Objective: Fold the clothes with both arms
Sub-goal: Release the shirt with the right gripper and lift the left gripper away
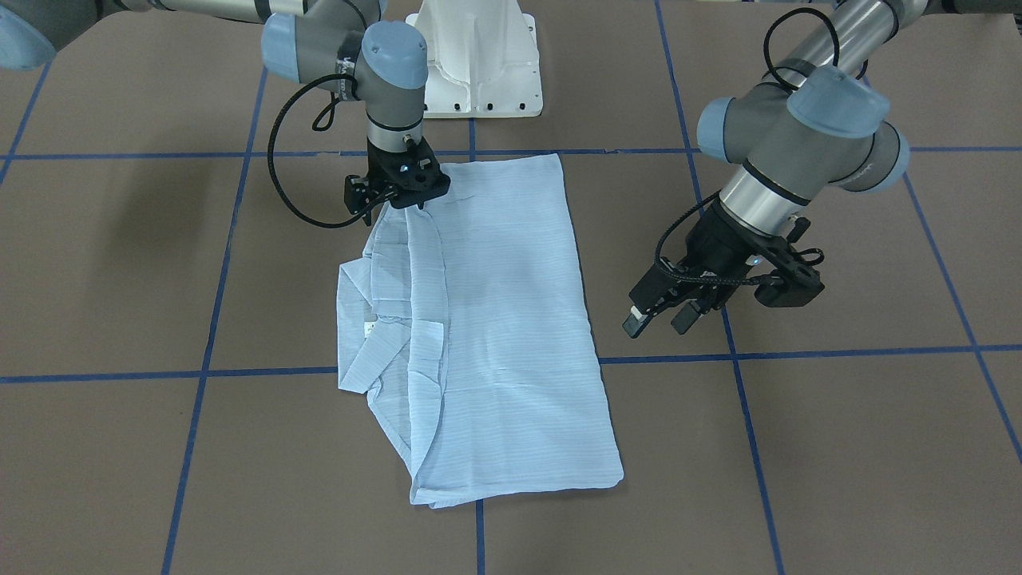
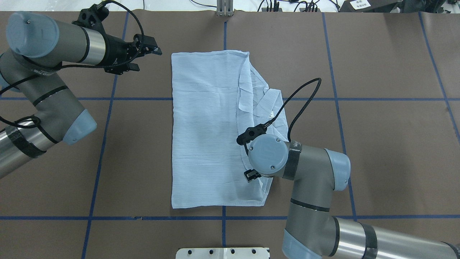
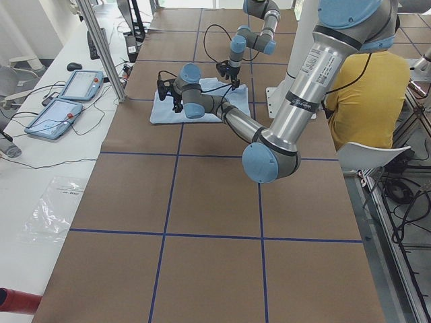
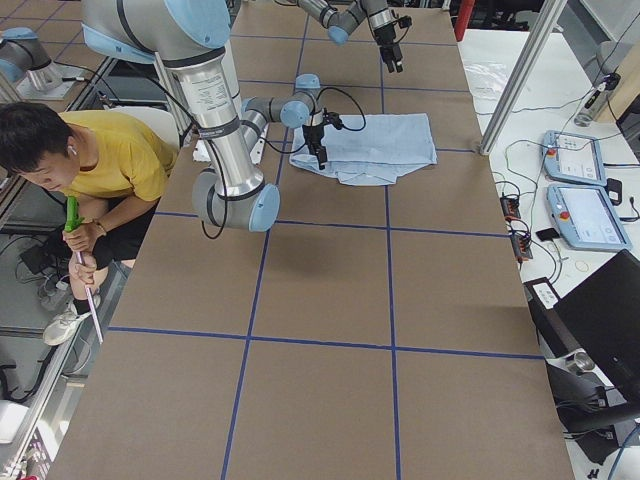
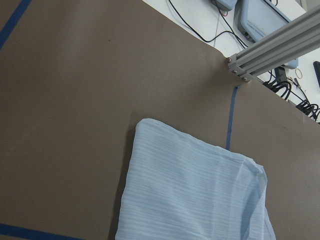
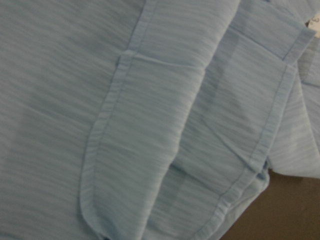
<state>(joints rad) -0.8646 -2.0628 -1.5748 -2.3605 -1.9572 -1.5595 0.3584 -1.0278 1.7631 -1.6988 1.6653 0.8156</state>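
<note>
The light-blue striped shirt [image 1: 503, 319] lies folded into a long rectangle at the table's middle [image 2: 205, 126]. Its collar [image 1: 375, 351] and stacked folded layers lie along the robot's right side. My right gripper [image 1: 393, 204] is down at the shirt's corner nearest the base, touching the folded edge. It is open. The right wrist view shows mostly fabric layers and hems [image 6: 150, 125] close up. My left gripper [image 1: 659, 319] is open and empty. It hovers beside the shirt's far left corner [image 2: 145, 57], apart from the cloth [image 5: 190, 190].
The white pedestal base [image 1: 479, 64] stands behind the shirt. Blue tape lines [image 1: 200, 374] cross the brown table. A person in yellow [image 4: 100, 160] sits beside the robot. Teach pendants [image 4: 580, 190] and an aluminium post [image 5: 270, 45] are beyond the far edge.
</note>
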